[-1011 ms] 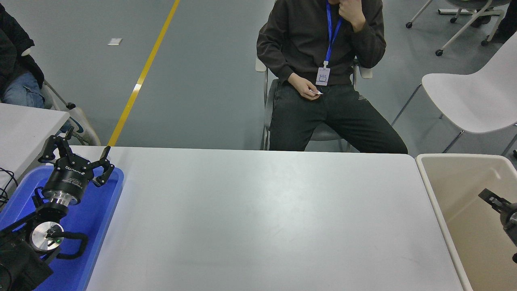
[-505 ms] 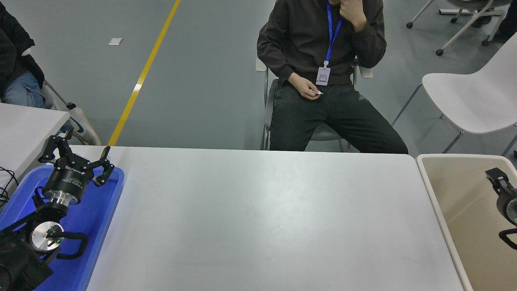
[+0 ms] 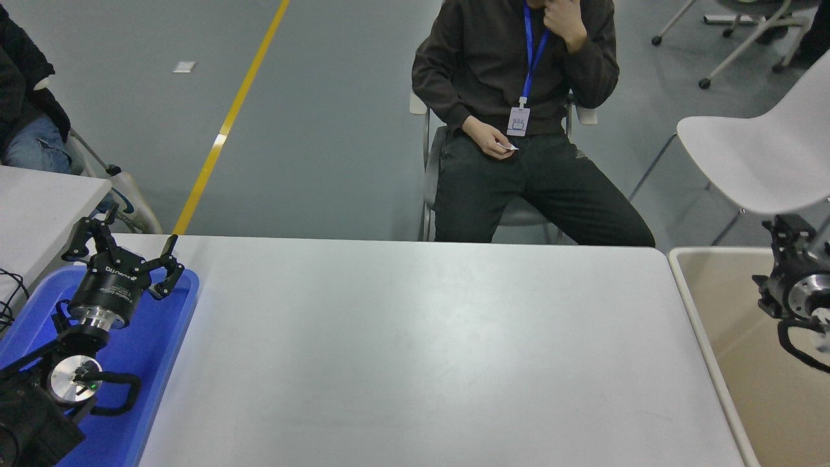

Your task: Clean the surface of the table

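The table surface [image 3: 415,350] fills the middle of the head view, white and matte, its near edge cut off by the picture's bottom. Left of the table surface lies a blue tray [image 3: 172,350], partly covered by the left arm and cropped at the lower left corner. The left gripper [image 3: 123,250] hovers over the tray's far end, fingers spread wide, holding nothing; one fingertip reaches over the table surface's far left corner. Right of the table surface stands a beige bin [image 3: 726,305], only its left part visible, the rest out of frame. The right gripper [image 3: 788,230] sits above the bin's far rim, well apart from the table surface; its fingers are foreshortened and overlap a white chair [image 3: 758,155], so cannot tell whether they are spread or closed. The right arm's body is cut off at the right edge. Beyond the table surface's far edge a person [image 3: 519,117] sits on a chair, head out of frame, one hand [image 3: 486,139] on the lap with a small white scrap, too small to identify. A smaller white table [image 3: 39,201] shows only a corner, left of the table surface.
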Controlling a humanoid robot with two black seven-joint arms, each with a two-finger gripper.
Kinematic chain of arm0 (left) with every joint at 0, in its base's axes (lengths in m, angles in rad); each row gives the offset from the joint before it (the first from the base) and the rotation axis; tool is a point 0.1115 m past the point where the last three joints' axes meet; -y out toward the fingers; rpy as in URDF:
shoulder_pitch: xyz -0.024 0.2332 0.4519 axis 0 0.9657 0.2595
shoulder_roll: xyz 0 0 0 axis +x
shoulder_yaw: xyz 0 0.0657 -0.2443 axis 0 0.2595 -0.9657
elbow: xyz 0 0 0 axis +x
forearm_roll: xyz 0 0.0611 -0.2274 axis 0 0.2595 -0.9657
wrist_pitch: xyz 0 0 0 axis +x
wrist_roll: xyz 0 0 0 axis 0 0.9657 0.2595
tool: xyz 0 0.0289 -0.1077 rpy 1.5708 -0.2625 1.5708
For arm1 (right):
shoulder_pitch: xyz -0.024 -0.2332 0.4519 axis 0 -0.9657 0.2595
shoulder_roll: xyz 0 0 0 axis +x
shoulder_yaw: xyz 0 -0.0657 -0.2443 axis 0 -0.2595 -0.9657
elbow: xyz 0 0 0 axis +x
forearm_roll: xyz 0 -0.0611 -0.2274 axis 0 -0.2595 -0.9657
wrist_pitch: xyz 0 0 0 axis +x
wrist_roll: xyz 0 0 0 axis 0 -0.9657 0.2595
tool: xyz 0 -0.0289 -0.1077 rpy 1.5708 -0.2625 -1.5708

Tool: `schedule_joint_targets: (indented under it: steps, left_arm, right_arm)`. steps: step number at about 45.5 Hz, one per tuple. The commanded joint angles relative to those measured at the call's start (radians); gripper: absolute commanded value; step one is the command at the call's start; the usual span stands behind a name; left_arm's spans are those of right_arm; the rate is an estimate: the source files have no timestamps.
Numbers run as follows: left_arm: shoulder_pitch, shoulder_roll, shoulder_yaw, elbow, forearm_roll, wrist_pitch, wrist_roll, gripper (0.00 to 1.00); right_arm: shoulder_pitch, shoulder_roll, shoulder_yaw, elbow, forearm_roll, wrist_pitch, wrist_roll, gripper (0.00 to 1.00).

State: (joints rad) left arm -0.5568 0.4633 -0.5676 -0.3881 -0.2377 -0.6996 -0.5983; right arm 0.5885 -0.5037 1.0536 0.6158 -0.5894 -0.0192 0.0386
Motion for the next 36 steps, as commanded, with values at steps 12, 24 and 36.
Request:
schedule_joint_targets:
  steps: [12, 24, 36]
  left_arm:
    - [0.000, 0.000, 0.000, 0.000, 0.000, 0.000, 0.000, 1.00]
    - [0.000, 0.000, 0.000, 0.000, 0.000, 0.000, 0.000, 1.00]
    - [0.000, 0.000, -0.001, 0.000, 0.000, 0.000, 0.000, 1.00]
  right_arm:
    - [-0.177, 0.186, 0.350, 0.286, 0.115, 0.271, 0.009, 1.00]
    - [-0.173, 0.235, 0.166, 0.158, 0.122, 0.323, 0.320, 1.00]
    - [-0.167, 0.289, 0.082, 0.093, 0.195, 0.338, 0.426, 1.00]
